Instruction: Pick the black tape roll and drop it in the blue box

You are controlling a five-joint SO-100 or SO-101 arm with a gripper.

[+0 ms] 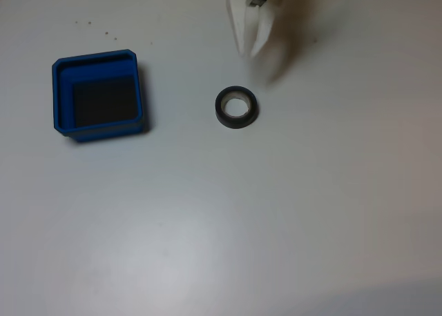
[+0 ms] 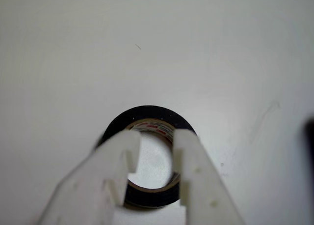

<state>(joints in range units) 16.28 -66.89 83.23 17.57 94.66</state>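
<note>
In the wrist view my gripper (image 2: 156, 136) enters from the bottom edge with its two white fingers (image 2: 117, 156) parted by a narrow gap. It holds nothing. The fingertips overlap the near half of the black tape roll (image 2: 147, 114) in the picture, the gap lining up with the pale core. I judge that the fingers are above the roll, not yet around it, because the fixed view shows the gripper (image 1: 251, 50) at the top centre of the frame, blurred, with the black tape roll (image 1: 236, 107) just below it and apart from it.

The roll lies flat on the white table (image 1: 276, 226), hole upward, so it has no long axis. Any approach angle serves. I judge that the coming move calls for a straight descent, with one finger into the core and one outside the ring, or both outside it.

Farther off, at the left of the fixed view, the blue box (image 1: 62, 119) sits well apart from the roll. Its dark floor is bare. The box holds nothing.
</note>
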